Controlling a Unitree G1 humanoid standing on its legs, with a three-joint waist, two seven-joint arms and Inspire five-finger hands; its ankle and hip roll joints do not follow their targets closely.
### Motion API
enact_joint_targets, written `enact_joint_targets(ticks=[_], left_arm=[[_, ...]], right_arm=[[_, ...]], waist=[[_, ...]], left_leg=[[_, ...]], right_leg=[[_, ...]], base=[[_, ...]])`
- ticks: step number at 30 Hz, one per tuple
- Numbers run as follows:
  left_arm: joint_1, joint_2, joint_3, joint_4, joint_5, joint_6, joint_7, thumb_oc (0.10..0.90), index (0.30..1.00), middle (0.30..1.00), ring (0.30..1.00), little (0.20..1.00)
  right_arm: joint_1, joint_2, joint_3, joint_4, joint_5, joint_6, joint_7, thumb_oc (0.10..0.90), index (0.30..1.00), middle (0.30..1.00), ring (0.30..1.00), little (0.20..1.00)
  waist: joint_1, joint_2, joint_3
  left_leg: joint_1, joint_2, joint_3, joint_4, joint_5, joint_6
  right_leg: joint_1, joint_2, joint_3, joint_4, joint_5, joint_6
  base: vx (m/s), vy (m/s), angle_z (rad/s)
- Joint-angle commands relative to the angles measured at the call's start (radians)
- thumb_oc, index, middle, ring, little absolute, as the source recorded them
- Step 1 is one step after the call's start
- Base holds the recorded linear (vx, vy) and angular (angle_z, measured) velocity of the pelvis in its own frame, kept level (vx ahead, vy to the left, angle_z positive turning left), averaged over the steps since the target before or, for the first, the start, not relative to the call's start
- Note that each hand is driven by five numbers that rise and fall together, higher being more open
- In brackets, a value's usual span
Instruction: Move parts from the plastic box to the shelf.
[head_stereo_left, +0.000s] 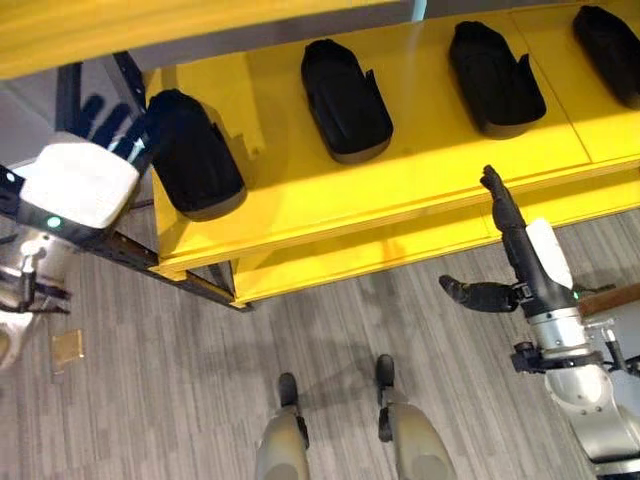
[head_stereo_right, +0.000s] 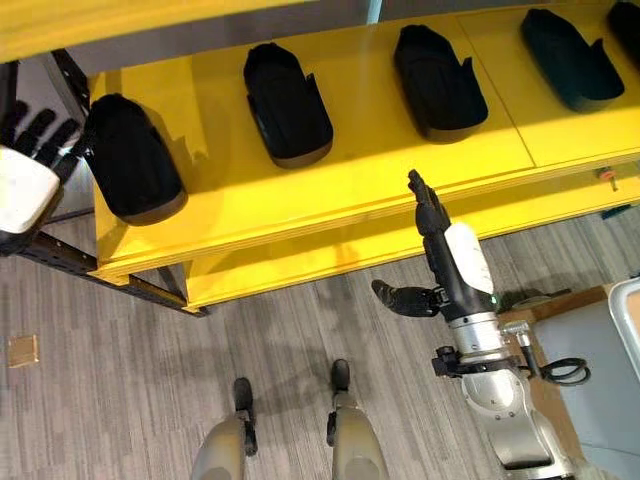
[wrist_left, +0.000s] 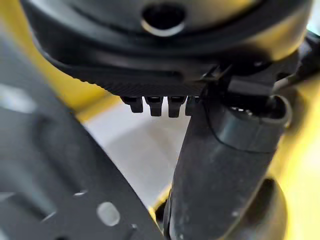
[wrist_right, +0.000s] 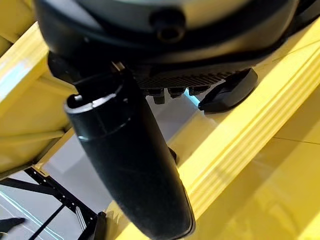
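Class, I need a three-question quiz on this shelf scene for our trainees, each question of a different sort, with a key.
1. True or false: the right hand holds a black part.
2. Which part does the left hand reach? A) the leftmost part B) the second part C) the third part
3. Fill in: the parts lie on a ____ shelf.

Key: 1. False; its fingers are straight and empty, in front of the shelf edge. 2. A. 3. yellow.
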Motion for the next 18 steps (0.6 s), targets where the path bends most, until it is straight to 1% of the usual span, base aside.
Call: enact_joint_targets(ticks=[1,2,3,4,6,7,8,9,10,11,12,15,16,17,18], left_arm=[[-0.026,0.086,0.069,0.008,-0.090,0.066,0.070,0.900,1.000,1.000,1.000,1.000],[-0.032,0.028,0.074,-0.031,-0.122,0.055,0.069,0.900,1.000,1.000,1.000,1.000],[-0.030,0.025,0.076,-0.034,-0.123,0.055,0.067,0.900,1.000,1.000,1.000,1.000],[-0.032,-0.012,0.082,-0.069,-0.143,0.045,0.062,0.900,1.000,1.000,1.000,1.000],[-0.058,-0.147,0.068,-0.160,-0.255,-0.006,0.047,0.900,1.000,1.000,1.000,1.000],[-0.059,-0.169,0.065,-0.170,-0.276,-0.009,0.037,0.900,1.000,1.000,1.000,1.000],[-0.058,-0.171,0.066,-0.173,-0.277,-0.008,0.035,0.900,1.000,1.000,1.000,1.000],[-0.076,-0.239,0.051,-0.198,-0.359,-0.035,0.033,0.900,1.000,1.000,1.000,1.000],[-0.076,-0.241,0.052,-0.200,-0.362,-0.034,0.031,0.900,1.000,1.000,1.000,1.000],[-0.082,-0.262,0.047,-0.205,-0.391,-0.040,0.026,0.900,1.000,1.000,1.000,1.000],[-0.093,-0.310,0.030,-0.226,-0.448,-0.057,0.018,0.900,1.000,1.000,1.000,1.000],[-0.107,-0.394,-0.006,-0.243,-0.532,-0.067,0.002,0.900,1.000,1.000,1.000,1.000],[-0.120,-0.438,-0.032,-0.254,-0.578,-0.071,-0.004,0.900,1.000,1.000,1.000,1.000],[-0.122,-0.440,-0.033,-0.254,-0.579,-0.071,-0.004,0.900,1.000,1.000,1.000,1.000],[-0.133,-0.467,-0.057,-0.259,-0.613,-0.072,-0.019,0.900,1.000,1.000,1.000,1.000]], right_arm=[[-0.022,-0.002,-0.043,-0.086,0.027,-0.050,-0.035,0.900,1.000,1.000,1.000,1.000],[-0.024,0.009,-0.043,-0.085,0.029,-0.045,-0.032,0.900,1.000,1.000,1.000,1.000],[-0.024,0.007,-0.044,-0.086,0.030,-0.044,-0.032,0.900,1.000,1.000,1.000,1.000],[-0.024,0.012,-0.045,-0.086,0.032,-0.039,-0.028,0.900,1.000,1.000,1.000,1.000],[-0.029,0.030,-0.043,-0.087,0.046,-0.019,-0.020,0.900,1.000,1.000,1.000,1.000],[-0.029,0.032,-0.046,-0.088,0.052,-0.015,-0.017,0.900,1.000,1.000,1.000,1.000],[-0.028,0.030,-0.048,-0.089,0.052,-0.015,-0.016,0.900,1.000,1.000,1.000,1.000],[-0.037,0.040,-0.040,-0.090,0.056,-0.007,-0.013,0.900,1.000,1.000,1.000,1.000],[-0.037,0.038,-0.041,-0.090,0.056,-0.007,-0.013,0.900,1.000,1.000,1.000,1.000],[-0.038,0.043,-0.039,-0.087,0.060,-0.004,-0.012,0.900,1.000,1.000,1.000,1.000],[-0.041,0.047,-0.032,-0.086,0.061,0.002,-0.011,0.900,1.000,1.000,1.000,1.000],[-0.045,0.052,-0.027,-0.083,0.064,0.012,-0.007,0.900,1.000,1.000,1.000,1.000],[-0.047,0.052,-0.020,-0.085,0.060,0.017,-0.007,0.900,1.000,1.000,1.000,1.000],[-0.046,0.051,-0.021,-0.085,0.059,0.017,-0.008,0.900,1.000,1.000,1.000,1.000],[-0.049,0.052,-0.018,-0.084,0.057,0.023,-0.008,0.900,1.000,1.000,1.000,1.000]], waist=[[-0.013,-0.040,-0.143],[-0.016,-0.046,-0.146],[-0.016,-0.044,-0.146],[-0.017,-0.046,-0.147],[-0.025,-0.059,-0.163],[-0.025,-0.059,-0.166],[-0.024,-0.057,-0.165],[-0.028,-0.064,-0.174],[-0.027,-0.062,-0.172],[-0.028,-0.065,-0.176],[-0.030,-0.068,-0.177],[-0.035,-0.075,-0.183],[-0.036,-0.078,-0.186],[-0.035,-0.077,-0.185],[-0.039,-0.082,-0.190]], left_leg=[[-0.027,0.020,-0.007,0.037,0.002,-0.002],[-0.024,0.022,-0.007,0.036,0.001,-0.001],[-0.023,0.022,-0.007,0.035,0.001,-0.001],[-0.019,0.021,-0.005,0.032,0.001,-0.001],[-0.002,0.022,-0.002,0.020,0.001,0.000],[0.003,0.023,-0.002,0.017,0.000,0.001],[0.006,0.023,-0.001,0.015,0.001,0.001],[0.015,0.022,0.003,0.013,-0.001,0.002],[0.018,0.022,0.004,0.011,0.000,0.002],[0.021,0.022,0.004,0.011,-0.001,0.004],[0.032,0.023,0.007,0.013,-0.011,0.004],[0.040,0.021,0.011,0.010,-0.006,0.008],[0.045,0.020,0.012,0.010,-0.007,0.009],[0.046,0.020,0.013,0.010,-0.007,0.009],[0.050,0.021,0.015,0.009,-0.008,0.010]], right_leg=[[0.033,-0.053,0.018,0.064,-0.110,0.088],[0.037,-0.052,0.017,0.062,-0.111,0.086],[0.038,-0.052,0.017,0.062,-0.112,0.086],[0.041,-0.052,0.017,0.060,-0.111,0.085],[0.057,-0.051,0.019,0.052,-0.112,0.083],[0.061,-0.051,0.019,0.051,-0.113,0.082],[0.062,-0.051,0.019,0.050,-0.112,0.082],[0.070,-0.051,0.019,0.047,-0.113,0.080],[0.072,-0.051,0.020,0.046,-0.113,0.081],[0.076,-0.051,0.022,0.045,-0.113,0.079],[0.085,-0.051,0.021,0.047,-0.122,0.079],[0.092,-0.051,0.022,0.041,-0.115,0.076],[0.099,-0.051,0.024,0.038,-0.115,0.076],[0.100,-0.051,0.024,0.037,-0.115,0.076],[0.105,-0.052,0.023,0.033,-0.115,0.076]], base=[[0.04,-0.014,0.03],[0.00,0.000,0.00],[0.00,0.000,0.00],[0.04,0.000,-0.01],[0.07,-0.005,-0.02],[0.05,-0.005,-0.04],[0.05,-0.001,-0.02],[0.04,0.001,-0.03],[0.05,-0.002,-0.06],[0.05,0.000,-0.07],[0.04,0.000,-0.05],[0.03,0.001,-0.01],[0.03,-0.001,-0.03],[0.04,-0.007,-0.05],[0.03,-0.010,-0.03]])
